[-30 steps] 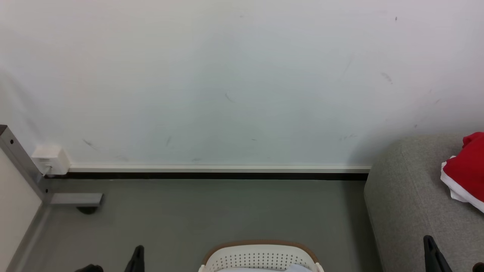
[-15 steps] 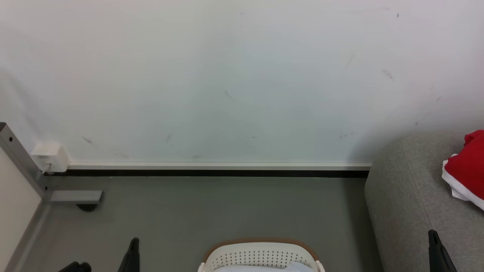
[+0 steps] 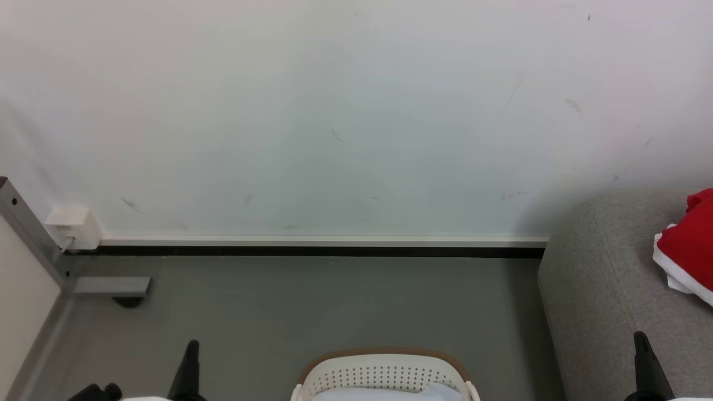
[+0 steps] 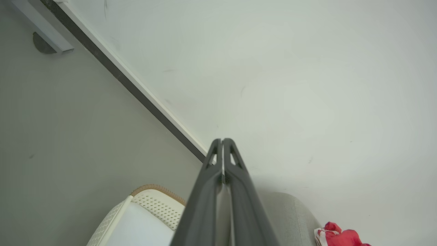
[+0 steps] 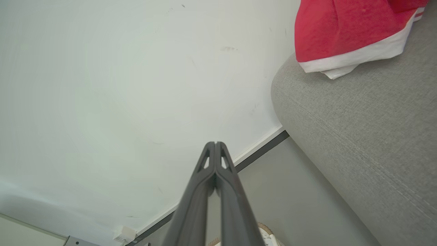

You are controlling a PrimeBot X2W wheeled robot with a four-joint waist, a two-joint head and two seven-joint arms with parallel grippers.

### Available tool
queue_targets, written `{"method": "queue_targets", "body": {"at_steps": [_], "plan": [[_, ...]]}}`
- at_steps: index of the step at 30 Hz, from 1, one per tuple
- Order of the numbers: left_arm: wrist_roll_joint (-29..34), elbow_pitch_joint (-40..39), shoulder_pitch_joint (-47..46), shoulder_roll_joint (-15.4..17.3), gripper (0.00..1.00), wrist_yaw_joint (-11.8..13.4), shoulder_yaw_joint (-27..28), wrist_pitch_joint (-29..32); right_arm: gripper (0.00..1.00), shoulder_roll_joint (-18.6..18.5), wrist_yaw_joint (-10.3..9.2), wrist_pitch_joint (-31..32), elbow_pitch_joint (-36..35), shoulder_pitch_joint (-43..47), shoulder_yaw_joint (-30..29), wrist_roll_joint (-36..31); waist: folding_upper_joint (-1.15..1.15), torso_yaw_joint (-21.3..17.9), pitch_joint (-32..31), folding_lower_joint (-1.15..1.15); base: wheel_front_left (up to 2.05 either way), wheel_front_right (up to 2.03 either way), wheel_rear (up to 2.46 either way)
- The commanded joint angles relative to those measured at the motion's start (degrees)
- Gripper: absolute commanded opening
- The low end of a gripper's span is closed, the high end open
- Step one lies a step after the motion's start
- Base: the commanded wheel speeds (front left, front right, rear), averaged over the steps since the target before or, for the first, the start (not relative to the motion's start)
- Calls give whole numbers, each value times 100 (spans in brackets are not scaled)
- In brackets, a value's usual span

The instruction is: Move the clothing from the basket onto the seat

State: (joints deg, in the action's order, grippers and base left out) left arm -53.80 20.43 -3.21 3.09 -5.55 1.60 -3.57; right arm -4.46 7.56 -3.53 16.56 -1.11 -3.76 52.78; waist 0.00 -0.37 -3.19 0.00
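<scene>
Clothing [image 3: 688, 245] heaped on seat [image 3: 601, 301] at far right, well apart from basket [image 3: 379, 379] at bottom centre on floor [image 3: 334, 312]. Left gripper [image 4: 222, 140] and right gripper [image 5: 215, 142] both clenched tip to tip, grasping nothing, aimed at wall [image 3: 334, 111]

The clothing [image 5: 341, 30] is soft red cloth, a bit fuzzy, with a smooth white hem. The seat [image 5: 358, 130] is grey woven cloth (you can see the little threads). The basket [image 3: 384, 379] is smooth cream plastic with a ribbed tan rim. The floor [image 3: 334, 306] is smooth and dull. The left hand [image 4: 222, 140] and the right hand [image 5: 215, 143] have dark, dull fingers.
</scene>
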Motion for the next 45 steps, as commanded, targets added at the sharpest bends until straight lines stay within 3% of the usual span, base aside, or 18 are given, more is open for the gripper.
{"method": "queue_targets", "body": {"at_steps": [1, 45], "plan": [[-209, -103, -141, 24, 0, -38, 49, 56, 0, -19, -6, 47, -96, -167, -33, 210, 0, 1, 8, 0, 0, 0, 0], [-2605, -466, -273, 0, 0, -155, 350, 694, 0, 97, -10, 689, -209, -415, -201, 2666, 0, 22, 197, 0, 0, 0, 0]]}}
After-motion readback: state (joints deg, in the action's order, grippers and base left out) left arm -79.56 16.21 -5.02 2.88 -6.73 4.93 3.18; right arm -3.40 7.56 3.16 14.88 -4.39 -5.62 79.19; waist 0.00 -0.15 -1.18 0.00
